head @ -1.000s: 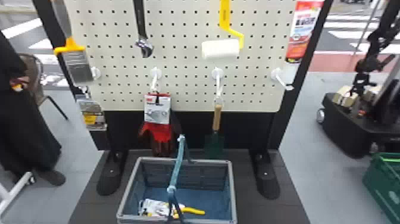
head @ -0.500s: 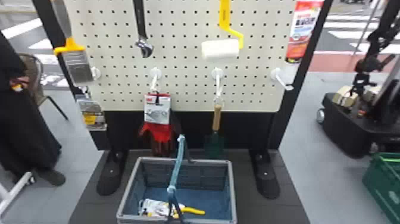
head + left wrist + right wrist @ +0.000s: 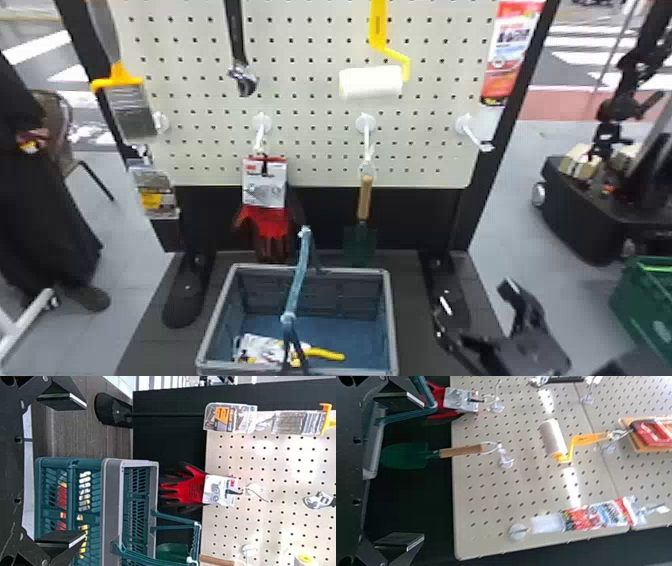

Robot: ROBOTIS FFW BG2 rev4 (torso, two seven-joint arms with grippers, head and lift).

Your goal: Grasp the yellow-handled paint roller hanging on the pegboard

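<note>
The paint roller (image 3: 370, 81) hangs high on the white pegboard (image 3: 310, 145), right of centre, white sleeve down and yellow handle (image 3: 378, 25) up. The right wrist view has the roller (image 3: 552, 435) and its yellow handle (image 3: 589, 439) well ahead. My right gripper (image 3: 475, 302) is low at the bottom right, beside the pegboard's foot and far below the roller, fingers spread. In its own view the right gripper (image 3: 403, 471) is open and empty. My left gripper (image 3: 61, 471) is open and empty too, short of the basket (image 3: 130, 506), with the roller's end (image 3: 305, 560) far off.
A wrench (image 3: 240, 65), a yellow-collared brush (image 3: 127, 105), red gloves (image 3: 265, 220) and a wooden-handled trowel (image 3: 362, 220) hang on the board; one hook (image 3: 472, 132) is bare. The grey-blue basket (image 3: 385, 310) stands below with its handle (image 3: 297, 280) raised. A person in black stands at left.
My right gripper has risen into the head view at the bottom right. The board and its tools have not moved.
</note>
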